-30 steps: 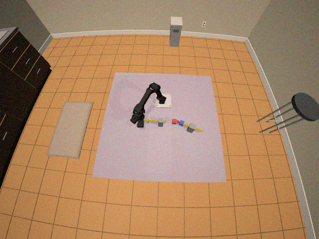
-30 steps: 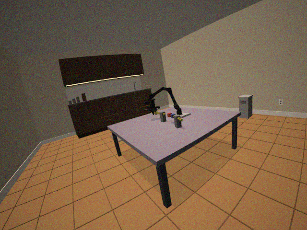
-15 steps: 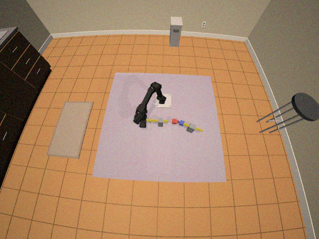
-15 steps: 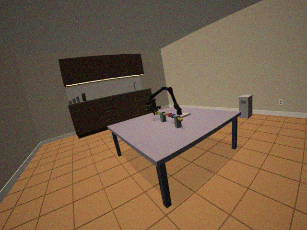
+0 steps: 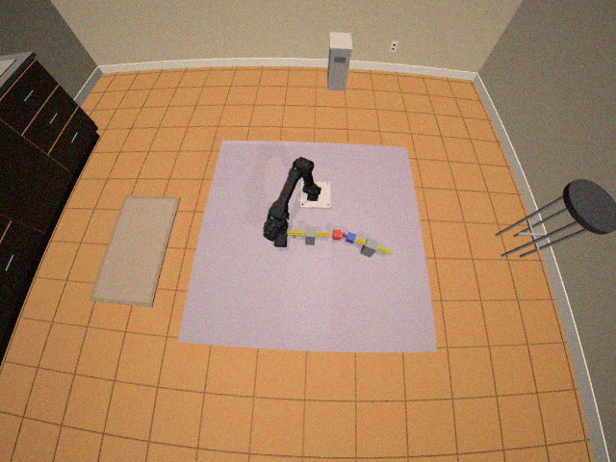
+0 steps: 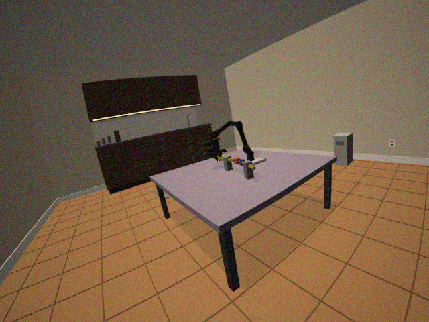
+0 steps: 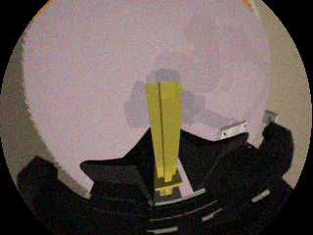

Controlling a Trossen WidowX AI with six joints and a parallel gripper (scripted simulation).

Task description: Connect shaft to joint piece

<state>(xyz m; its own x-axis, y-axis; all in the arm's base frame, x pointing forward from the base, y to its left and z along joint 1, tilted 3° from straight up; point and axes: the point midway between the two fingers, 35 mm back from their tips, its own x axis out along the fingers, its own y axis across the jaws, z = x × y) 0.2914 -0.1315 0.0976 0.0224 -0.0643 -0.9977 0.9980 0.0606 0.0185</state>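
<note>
The second shaft, a yellow bar (image 5: 296, 233) (image 7: 164, 108), runs through its grey block (image 5: 310, 238) (image 6: 227, 164). Its inner end stands just short of the red joint piece (image 5: 337, 234) (image 6: 236, 160), with a small gap visible between them. The red piece looks roughly in line with that shaft. It is hinged to a blue part (image 5: 350, 237) (image 6: 241, 162) on the fixed yellow shaft (image 5: 384, 250), which sits at an angle in the other grey block (image 5: 368, 248) (image 6: 248, 172). My gripper (image 5: 287, 234) (image 7: 160, 129) is shut on the second shaft near its outer end. The inside of the opening is hidden.
The arm reaches over from its white base plate (image 5: 321, 200) behind the blocks. Everything stands on the lilac table (image 5: 308, 308) (image 6: 221, 200). A dark stool (image 5: 590, 205), a grey cabinet (image 5: 339, 66) and dark kitchen units (image 5: 39, 149) stand away from the table.
</note>
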